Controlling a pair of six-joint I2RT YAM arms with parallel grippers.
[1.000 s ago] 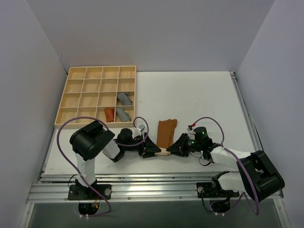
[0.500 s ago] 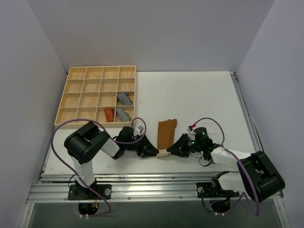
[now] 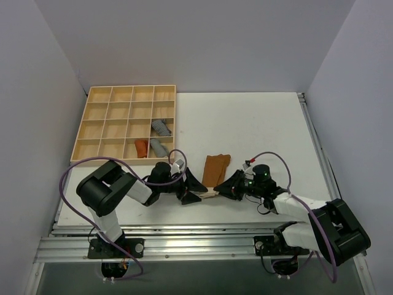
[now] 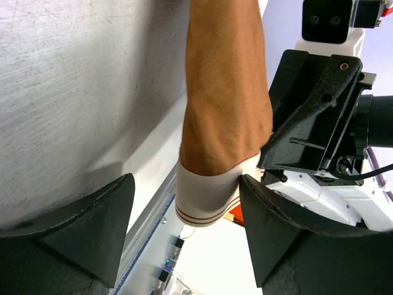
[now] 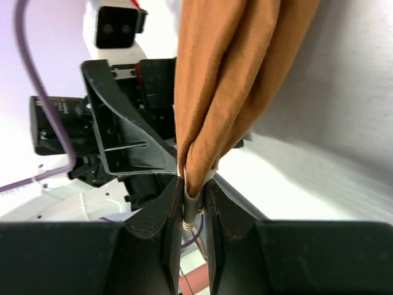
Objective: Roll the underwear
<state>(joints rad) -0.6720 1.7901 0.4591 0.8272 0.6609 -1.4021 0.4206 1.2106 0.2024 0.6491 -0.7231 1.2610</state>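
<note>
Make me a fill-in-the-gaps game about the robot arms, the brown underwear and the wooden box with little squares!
1. The right gripper has its jaws ____ on the pale end of the underwear.
2. The left gripper has its jaws ____, one on each side of that end.
3. The wooden tray holds ____ grey rolled cloths and one orange rolled cloth.

Missing words: shut; open; two.

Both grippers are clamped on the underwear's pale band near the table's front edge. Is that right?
Not quite. Only the right gripper is clamped on the band of the underwear. The left gripper is open, its jaws standing apart on either side of the band, as the left wrist view shows. The rest holds.
</note>
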